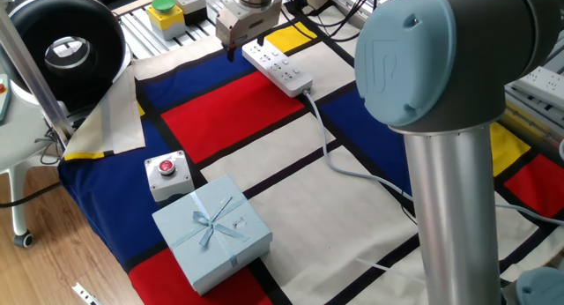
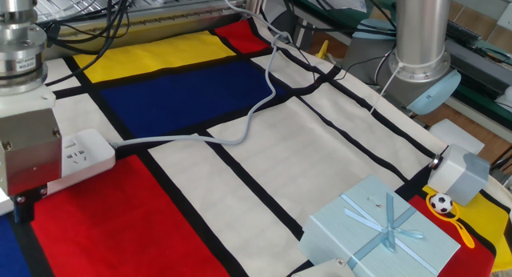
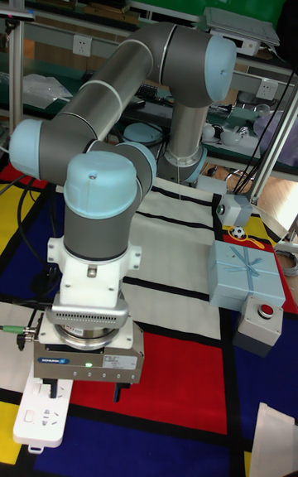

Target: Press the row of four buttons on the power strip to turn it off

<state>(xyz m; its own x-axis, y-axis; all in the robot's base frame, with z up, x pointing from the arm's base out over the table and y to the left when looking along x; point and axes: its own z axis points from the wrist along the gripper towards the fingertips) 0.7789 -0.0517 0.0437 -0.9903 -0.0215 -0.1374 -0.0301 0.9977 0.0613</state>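
The white power strip (image 1: 280, 69) lies on the chequered cloth at the back, its pale grey cord (image 1: 330, 155) trailing forward. My gripper (image 1: 233, 49) hangs over the strip's end farthest from the cord. The other fixed view shows its body above the strip (image 2: 82, 156), with a dark fingertip (image 2: 25, 206) low beside it. In the tall fixed view the gripper (image 3: 85, 394) stands open just above the strip (image 3: 41, 421), red cloth showing between its two dark fingers. The four buttons are too small to tell apart.
A red button in a grey housing (image 1: 166, 174) and a pale blue gift box (image 1: 212, 231) sit at the front left. A green button in a yellow housing (image 1: 165, 12) stands behind the gripper. The arm's thick column (image 1: 458, 208) fills the right.
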